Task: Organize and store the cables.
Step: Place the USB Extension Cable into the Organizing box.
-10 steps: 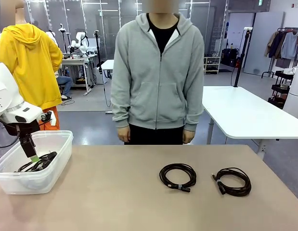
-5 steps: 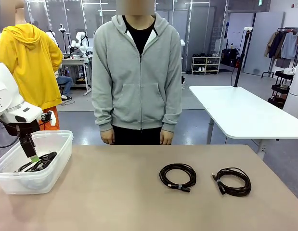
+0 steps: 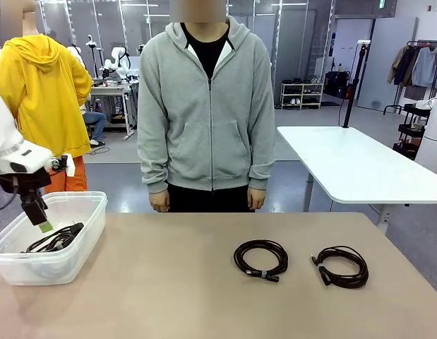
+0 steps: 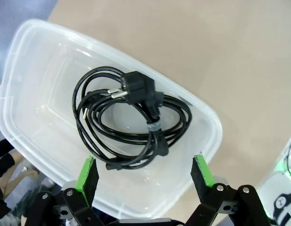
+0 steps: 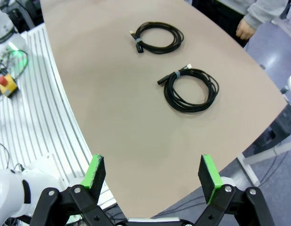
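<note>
In the front view, the left gripper (image 3: 42,224) hangs over a clear plastic bin (image 3: 87,201), a translucent tub with rounded corners at the left end of the matte tan table (image 3: 154,289). A coiled black cable (image 3: 57,239) lies inside it. Two more cables lie flat on the tabletop well apart from the bin: the middle coil (image 3: 260,258) and, near it but not touching, the outer coil (image 3: 341,266), with bare surface all around them. A person (image 3: 207,113) in a grey zipped hoodie stands at the far edge, arms hanging. In the left wrist view, the jaws stand wide and empty, green pads above the bin's near wall. The cable below is loose round loops bound by a small tie, its angled plug (image 4: 138,88) with metal pins resting on top, and one end of the glossy floor is bare. In the right wrist view, the right gripper (image 5: 152,176) is also spread wide and empty, high over the table's curved edge, with both thin coils well ahead and open tabletop between.
</note>
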Motion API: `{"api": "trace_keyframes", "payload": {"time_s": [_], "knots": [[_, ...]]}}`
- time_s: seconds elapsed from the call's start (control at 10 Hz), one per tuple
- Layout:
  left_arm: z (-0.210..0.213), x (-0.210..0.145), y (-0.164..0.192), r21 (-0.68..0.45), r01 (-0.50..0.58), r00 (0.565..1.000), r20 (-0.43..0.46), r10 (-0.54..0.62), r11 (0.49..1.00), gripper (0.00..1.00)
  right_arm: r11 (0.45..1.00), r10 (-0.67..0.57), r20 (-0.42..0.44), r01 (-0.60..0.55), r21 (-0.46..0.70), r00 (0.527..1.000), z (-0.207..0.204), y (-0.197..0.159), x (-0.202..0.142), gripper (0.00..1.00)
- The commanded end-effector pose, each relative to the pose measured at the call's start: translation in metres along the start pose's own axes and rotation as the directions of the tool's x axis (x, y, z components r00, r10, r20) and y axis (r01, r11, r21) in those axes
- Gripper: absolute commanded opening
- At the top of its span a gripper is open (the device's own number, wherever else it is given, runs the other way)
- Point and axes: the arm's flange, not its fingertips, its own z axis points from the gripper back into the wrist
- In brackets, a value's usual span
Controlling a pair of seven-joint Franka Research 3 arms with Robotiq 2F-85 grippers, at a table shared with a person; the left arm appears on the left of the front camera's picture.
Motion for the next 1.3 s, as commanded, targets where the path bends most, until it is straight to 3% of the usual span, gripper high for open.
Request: {"api": "trace_keyframes", "payload": {"time_s": [0.0,0.3,0.6,0.8,0.9,1.2], "knots": [[0.028,-0.017,-0.029,-0.025,0.137,0.988,0.079,-0.134,0.99,1.0,1.0,-0.027,0.005,0.027,-0.004,1.0,0.004,-0.008,0.008,1.0],[0.066,0.027,-0.08,-0.021,0.43,0.865,0.297,-0.405,0.903,1.0,1.0,-0.01,0.077,0.011,-0.011,0.997,0.016,0.003,-0.01,1.0],[0.049,0.092,-0.115,-0.03,0.549,0.804,0.295,-0.517,0.836,1.0,0.999,-0.011,0.124,0.017,-0.043,0.992,0.032,0.011,-0.025,1.0],[0.043,0.113,-0.136,-0.033,0.569,0.802,0.243,-0.546,0.822,1.0,0.998,-0.014,0.148,0.022,-0.053,0.989,0.034,0.014,-0.031,1.0],[0.047,0.112,-0.133,-0.041,0.563,0.808,0.24,-0.539,0.825,1.0,0.998,-0.038,0.101,0.043,-0.04,0.994,0.034,0.01,-0.025,1.0],[0.04,0.109,-0.145,-0.051,0.572,0.797,0.27,-0.54,0.819,1.0,0.998,-0.038,0.101,0.043,-0.04,0.994,0.034,0.01,-0.025,1.0]]}}
